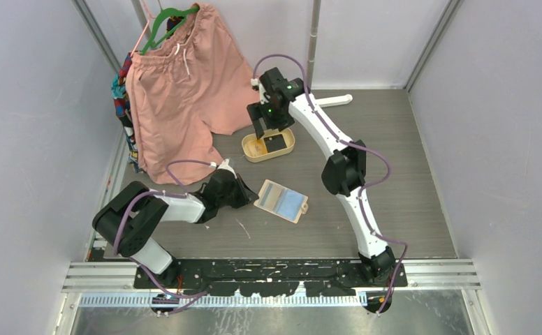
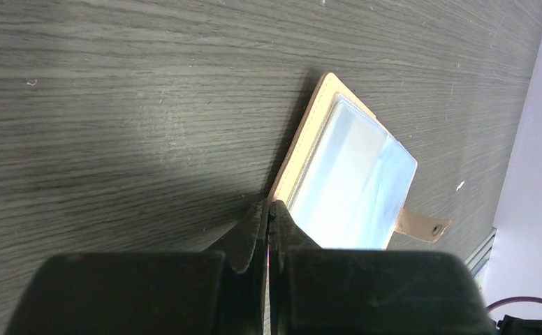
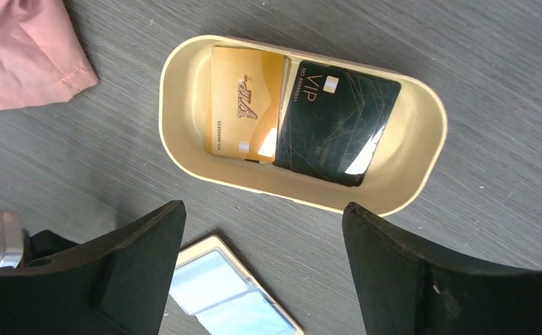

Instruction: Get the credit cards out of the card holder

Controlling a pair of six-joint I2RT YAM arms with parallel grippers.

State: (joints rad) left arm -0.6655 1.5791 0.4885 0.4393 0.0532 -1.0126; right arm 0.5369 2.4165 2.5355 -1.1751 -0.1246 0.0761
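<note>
The card holder [image 1: 281, 201] lies open on the table, clear blue-tinted pockets up and snap tab to the right; it also shows in the left wrist view [image 2: 352, 178] and the right wrist view [image 3: 219, 293]. Two credit cards lie in the oval tan tray [image 3: 184, 77]: an orange one [image 3: 244, 105] and a black one [image 3: 334, 122]. My right gripper [image 3: 262, 209] is open and empty, hovering just above the tray [image 1: 251, 150]. My left gripper [image 2: 268, 204] is shut, its tips at the holder's left edge, with nothing visible between them.
Pink shorts [image 1: 181, 84] on a green hanger hang at the back left, with a patterned garment behind them. A white bar [image 1: 334, 101] lies at the back. Grey enclosure walls stand on three sides.
</note>
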